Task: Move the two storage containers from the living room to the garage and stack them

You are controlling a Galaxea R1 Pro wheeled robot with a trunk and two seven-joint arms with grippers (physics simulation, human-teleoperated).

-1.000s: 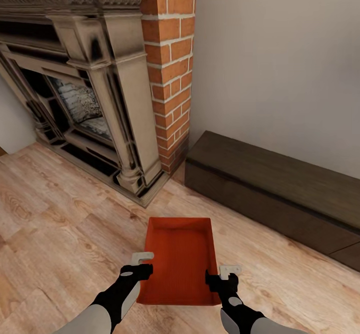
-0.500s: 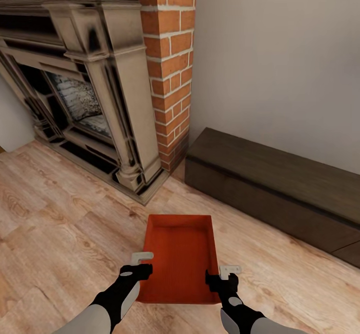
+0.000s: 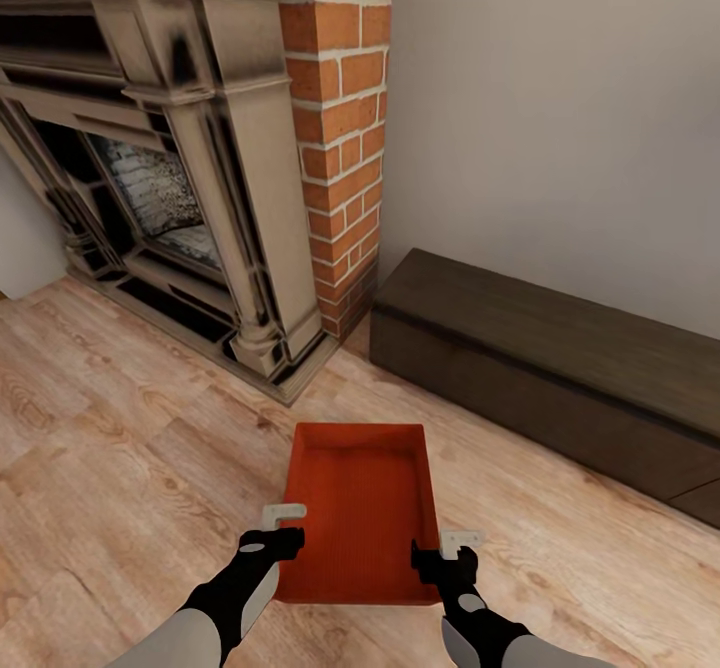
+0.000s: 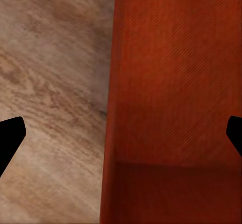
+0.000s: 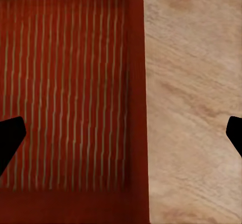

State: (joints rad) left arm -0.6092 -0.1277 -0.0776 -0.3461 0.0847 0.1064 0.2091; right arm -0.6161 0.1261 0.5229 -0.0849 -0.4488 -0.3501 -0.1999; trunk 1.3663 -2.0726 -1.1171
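One orange-red storage container [image 3: 358,513] lies on the light wood-plank floor [image 3: 120,468] of the living room, straight ahead of me. My left gripper [image 3: 281,530] is open and straddles its left side wall; the wrist view shows that wall and the container [image 4: 176,83] between the wide-apart fingertips of the left gripper [image 4: 121,138]. My right gripper [image 3: 446,550] is open astride the right side wall, and its wrist view has the ribbed container floor [image 5: 70,98] between the tips of the right gripper [image 5: 121,136]. The second container is out of view.
A red-brick fireplace [image 3: 340,128] with a dark carved surround [image 3: 210,208] stands at the back left. A long low dark bench [image 3: 540,368] runs along the plain wall at the right, just beyond the container. Open plank floor lies to the left and right.
The whole picture has shifted slightly, with the fireplace and bench sliding up, so the camera has moved. Both grippers stay open at the container's side walls.
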